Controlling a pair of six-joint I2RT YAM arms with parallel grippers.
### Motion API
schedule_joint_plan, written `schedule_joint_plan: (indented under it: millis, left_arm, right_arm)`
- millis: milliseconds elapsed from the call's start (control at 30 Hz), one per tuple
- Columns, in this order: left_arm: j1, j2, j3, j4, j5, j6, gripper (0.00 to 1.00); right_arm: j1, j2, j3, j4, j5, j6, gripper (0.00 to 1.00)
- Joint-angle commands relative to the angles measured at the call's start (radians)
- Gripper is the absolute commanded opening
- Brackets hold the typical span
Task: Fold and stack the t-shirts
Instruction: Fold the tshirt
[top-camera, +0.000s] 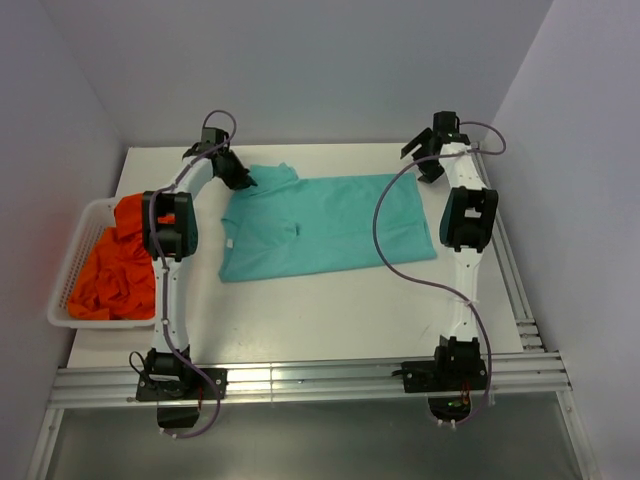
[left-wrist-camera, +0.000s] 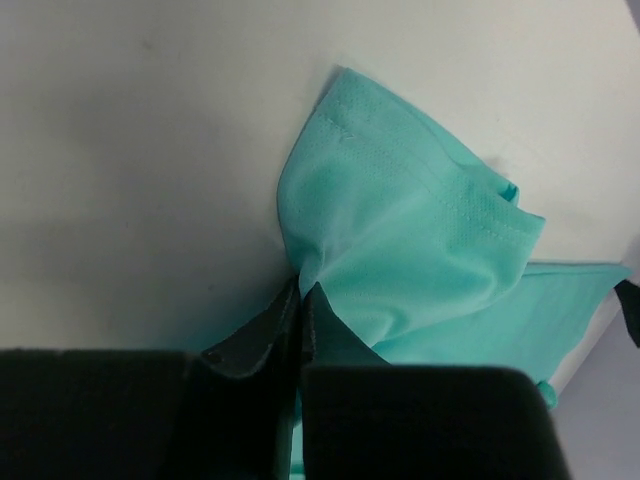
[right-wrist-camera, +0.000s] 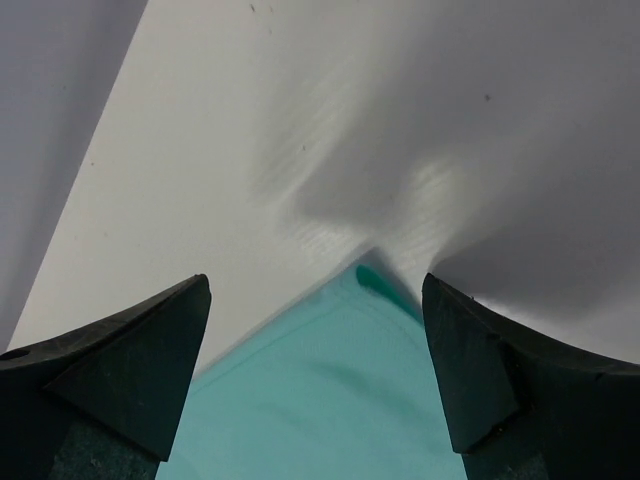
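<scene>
A teal-green t-shirt (top-camera: 330, 225) lies spread across the middle of the white table. My left gripper (top-camera: 240, 178) is at its far left sleeve, shut on a bunch of the teal cloth (left-wrist-camera: 400, 250); the wrist view shows the cloth pinched between the tips (left-wrist-camera: 301, 288). My right gripper (top-camera: 432, 160) hovers at the shirt's far right corner (right-wrist-camera: 380, 300), open, with that corner lying between its fingers (right-wrist-camera: 150, 350) and untouched. Orange-red t-shirts (top-camera: 115, 270) are heaped in the basket at the left.
A white slatted plastic basket (top-camera: 72, 262) hangs at the table's left edge. Walls close in behind and at both sides. Aluminium rails (top-camera: 300, 380) run along the near edge by the arm bases. A cable (top-camera: 385, 230) loops over the shirt's right part.
</scene>
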Motion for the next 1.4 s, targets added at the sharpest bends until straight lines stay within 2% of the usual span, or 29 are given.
schedule_joint_plan:
  millis: [0,233,267,333,467,500,533,600,633,833,1100,1267,1300,1333,1367]
  left_arm:
    - [-0.001,-0.033,-0.091,-0.08,-0.065,0.059,0.07]
    - [-0.001,-0.039,-0.092,-0.067,-0.054,0.044,0.06]
    - [-0.001,-0.038,-0.088,-0.066,-0.053,0.041,0.06]
    - [-0.002,-0.032,-0.08,-0.064,-0.045,0.033,0.06]
    - [-0.004,-0.029,-0.075,-0.058,-0.042,0.03,0.05]
    - [-0.004,-0.029,-0.077,-0.058,-0.039,0.03,0.04]
    - [-0.004,-0.03,-0.079,-0.058,-0.039,0.031,0.04]
    - [-0.004,-0.032,-0.08,-0.058,-0.037,0.036,0.04]
    - [-0.004,-0.033,-0.083,-0.058,-0.039,0.037,0.04]
    - [-0.001,-0.021,-0.043,-0.075,-0.042,0.053,0.0]
    - [0.004,-0.045,-0.002,-0.075,-0.063,0.042,0.0]
    - [0.005,-0.108,-0.063,-0.052,-0.102,0.047,0.0]
    - [0.007,-0.127,-0.08,-0.04,-0.109,0.047,0.01]
    - [0.009,-0.162,-0.092,-0.029,-0.126,0.045,0.04]
    - [0.01,-0.179,-0.105,-0.014,-0.129,0.047,0.26]
  right_arm:
    - [-0.003,0.056,0.075,0.02,-0.006,0.037,0.93]
    - [0.039,0.051,0.032,-0.008,-0.028,0.018,0.85]
    - [0.045,0.052,0.038,-0.023,-0.029,0.018,0.77]
    - [0.06,0.046,0.031,-0.025,-0.022,0.017,0.74]
    - [0.071,0.031,-0.006,-0.02,-0.01,0.015,0.46]
    - [0.07,0.036,-0.003,-0.028,-0.005,0.018,0.33]
    - [0.07,0.037,0.006,-0.037,0.003,0.02,0.16]
    - [0.068,0.04,0.005,-0.049,0.006,0.023,0.09]
    - [0.066,0.033,-0.008,-0.052,0.013,0.023,0.0]
    - [0.051,-0.039,-0.115,-0.031,0.053,0.02,0.0]
    - [0.002,-0.157,-0.158,-0.025,0.098,-0.001,0.0]
    - [-0.012,-0.236,-0.19,-0.054,0.127,-0.023,0.0]
    - [-0.013,-0.253,-0.187,-0.066,0.135,-0.029,0.02]
    - [-0.015,-0.262,-0.178,-0.075,0.136,-0.035,0.33]
    - [-0.016,-0.274,-0.179,-0.092,0.136,-0.05,0.46]
